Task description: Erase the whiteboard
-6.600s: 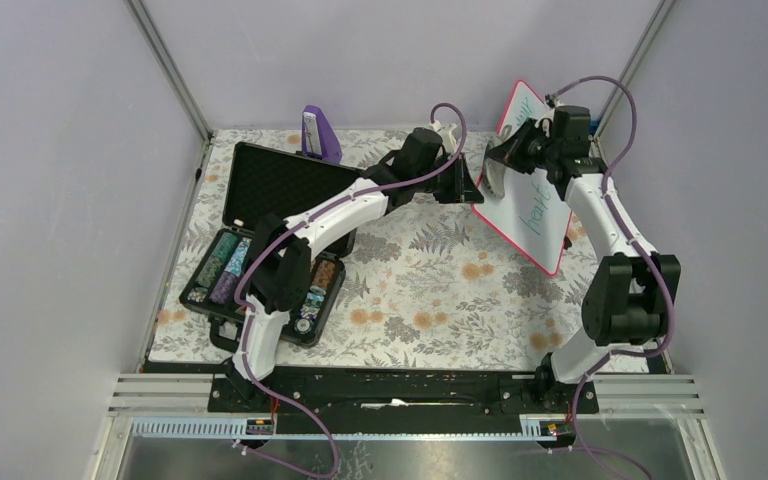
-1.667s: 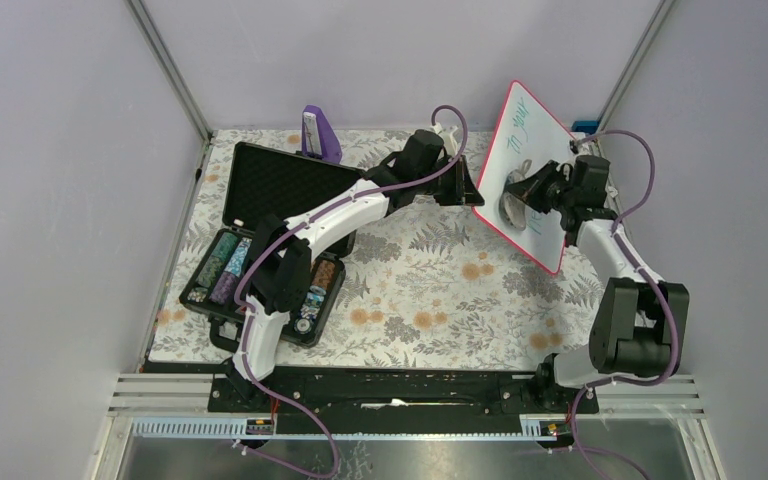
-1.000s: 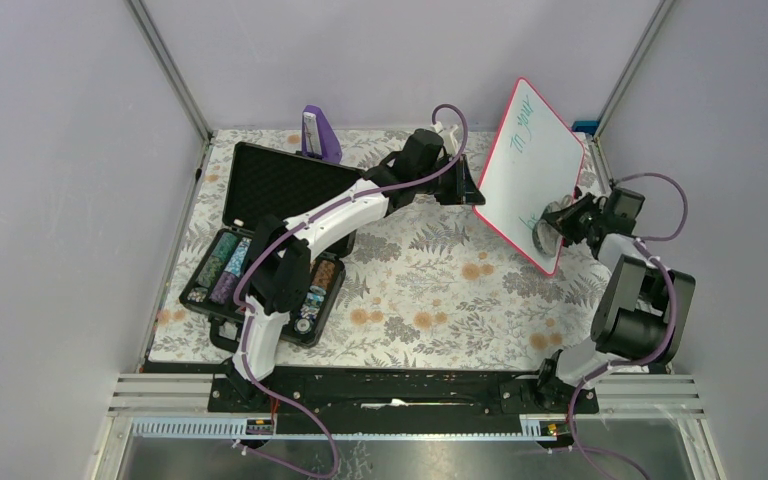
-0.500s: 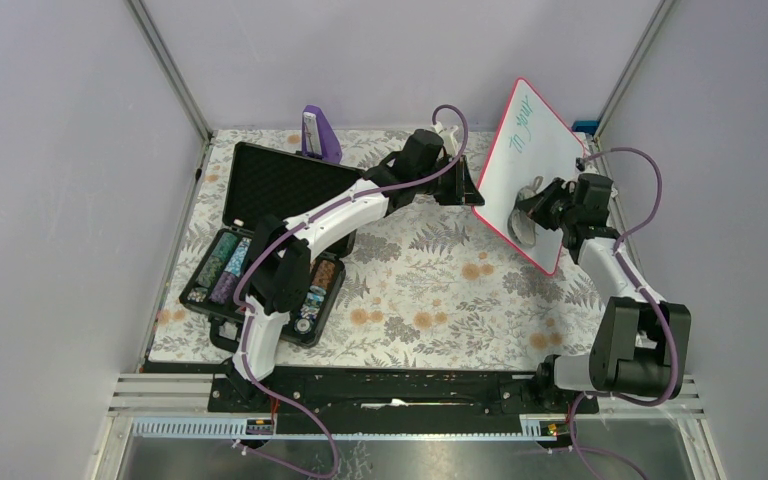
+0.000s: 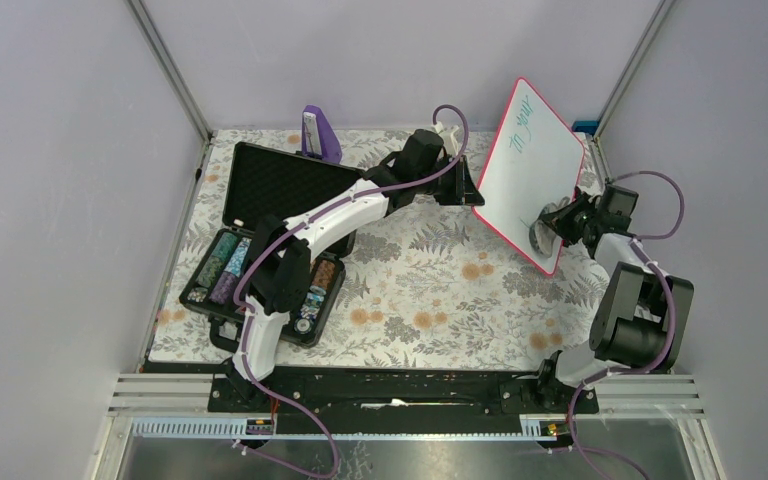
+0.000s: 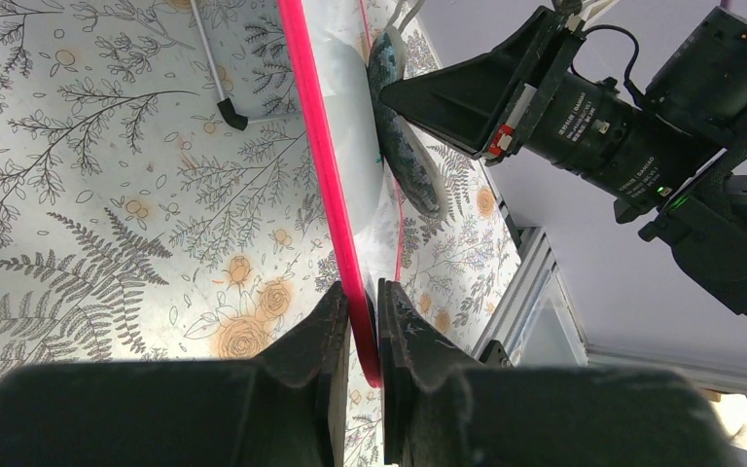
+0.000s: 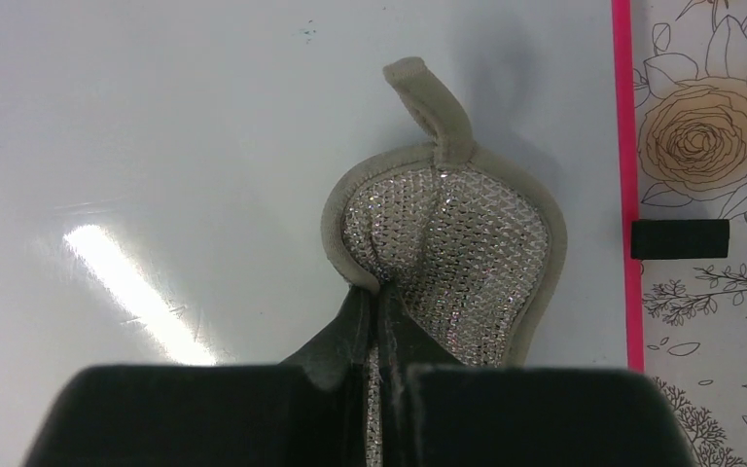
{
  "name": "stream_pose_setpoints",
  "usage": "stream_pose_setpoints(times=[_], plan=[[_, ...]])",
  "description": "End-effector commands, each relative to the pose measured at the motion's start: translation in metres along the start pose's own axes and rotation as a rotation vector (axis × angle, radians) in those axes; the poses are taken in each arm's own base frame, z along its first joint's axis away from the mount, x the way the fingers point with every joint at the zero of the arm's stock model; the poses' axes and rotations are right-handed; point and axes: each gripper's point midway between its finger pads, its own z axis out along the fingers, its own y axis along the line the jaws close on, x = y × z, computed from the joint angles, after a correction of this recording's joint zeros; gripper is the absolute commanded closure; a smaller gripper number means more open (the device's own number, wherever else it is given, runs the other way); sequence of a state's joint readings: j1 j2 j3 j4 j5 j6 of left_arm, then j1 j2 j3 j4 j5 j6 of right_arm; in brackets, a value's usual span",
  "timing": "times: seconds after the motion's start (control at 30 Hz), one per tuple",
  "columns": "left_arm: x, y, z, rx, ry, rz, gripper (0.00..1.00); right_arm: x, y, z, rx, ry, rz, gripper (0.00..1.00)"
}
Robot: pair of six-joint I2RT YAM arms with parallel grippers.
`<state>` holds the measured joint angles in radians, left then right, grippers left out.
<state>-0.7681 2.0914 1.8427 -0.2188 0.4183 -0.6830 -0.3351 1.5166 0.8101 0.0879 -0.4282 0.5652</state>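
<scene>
The whiteboard (image 5: 530,160) stands tilted on edge at the back right, white with a red-pink rim, green writing only near its top. My left gripper (image 5: 472,192) is shut on the rim of the whiteboard (image 6: 326,185) at its left edge and holds it up. My right gripper (image 5: 552,222) is shut on a grey mesh scrubbing pad (image 7: 444,263) and presses it flat against the whiteboard (image 7: 204,146) near its lower right rim. The pad (image 6: 404,126) also shows edge-on in the left wrist view.
An open black case (image 5: 272,230) with poker chips lies at the left. A purple object (image 5: 318,133) stands at the back. A thin wire stand shows against the floral cloth (image 5: 420,290) behind the board. A blue item (image 5: 584,126) sits at the back right corner.
My right gripper has swept the pad up and down the board; the green writing on the lower part is gone. In the last half second it moved back down toward the lower right rim.
</scene>
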Motion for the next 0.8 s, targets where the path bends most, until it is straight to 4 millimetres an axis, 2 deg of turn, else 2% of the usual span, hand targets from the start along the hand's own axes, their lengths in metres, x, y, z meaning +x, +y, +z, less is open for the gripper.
stream_pose_setpoints(times=[0.0,0.1,0.37,0.5,0.57,0.63,0.7,0.77], plan=[[0.022,-0.023,0.006,0.085,0.059,0.083,0.94,0.044,-0.012,-0.002,0.061,0.146,0.026,1.00],[0.024,-0.024,0.007,0.093,0.067,0.081,0.94,0.048,0.011,-0.005,0.019,0.153,-0.036,1.00],[0.023,-0.027,0.007,0.106,0.067,0.084,0.94,0.078,0.093,-0.019,-0.128,0.194,-0.212,1.00],[0.024,-0.025,0.008,0.103,0.071,0.082,0.96,0.077,0.120,-0.032,-0.213,0.173,-0.233,1.00],[0.025,-0.023,0.008,0.092,0.069,0.076,1.00,0.078,0.121,-0.032,-0.233,0.169,-0.231,1.00],[0.026,-0.021,0.009,0.087,0.069,0.063,1.00,0.081,0.115,-0.028,-0.215,0.177,-0.228,1.00],[0.027,-0.021,0.010,0.089,0.075,0.054,1.00,0.081,0.100,-0.023,-0.179,0.185,-0.202,1.00],[0.027,-0.021,0.010,0.088,0.073,0.052,1.00,0.078,0.075,-0.019,-0.131,0.182,-0.137,1.00]])
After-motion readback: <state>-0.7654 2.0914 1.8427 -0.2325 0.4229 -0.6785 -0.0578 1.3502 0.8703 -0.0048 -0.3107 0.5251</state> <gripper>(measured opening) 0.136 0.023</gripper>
